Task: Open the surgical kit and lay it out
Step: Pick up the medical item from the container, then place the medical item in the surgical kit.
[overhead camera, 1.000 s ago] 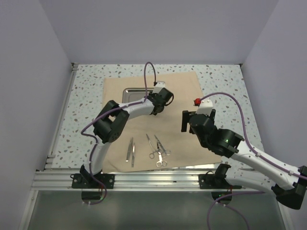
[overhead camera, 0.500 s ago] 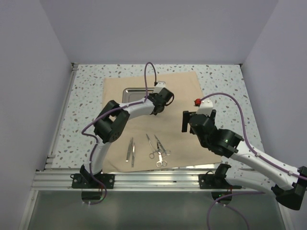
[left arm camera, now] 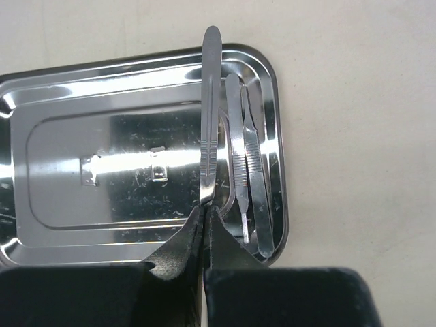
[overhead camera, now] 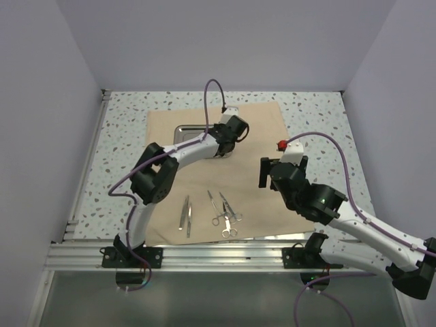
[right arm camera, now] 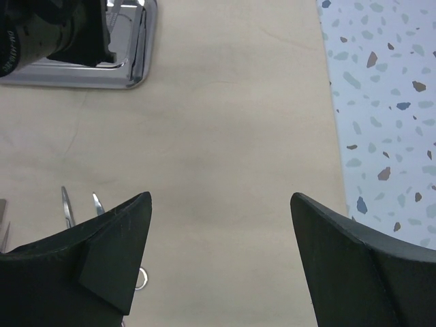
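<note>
The beige cloth (overhead camera: 262,126) lies spread flat on the table. The steel tray (overhead camera: 187,133) sits on its far left part. My left gripper (overhead camera: 225,136) is over the tray's right end. In the left wrist view it (left arm camera: 206,208) is shut on a slim metal scalpel handle held above the tray (left arm camera: 102,170). Two more slim instruments (left arm camera: 248,163) lie along the tray's right side. My right gripper (overhead camera: 264,174) hovers open and empty over bare cloth (right arm camera: 225,136). Tweezers (overhead camera: 185,214) and three scissor-like tools (overhead camera: 223,212) lie on the cloth's near part.
The speckled table (overhead camera: 122,136) surrounds the cloth, with its bare strip to the right (right arm camera: 381,102). The tray's corner (right arm camera: 129,75) and the left wrist (right arm camera: 41,34) show at the top left of the right wrist view. Tool tips (right arm camera: 65,204) lie by the right gripper's left finger.
My left wrist has shifted slightly toward the far side above the tray's right end. The right arm and the tools on the cloth have not moved.
</note>
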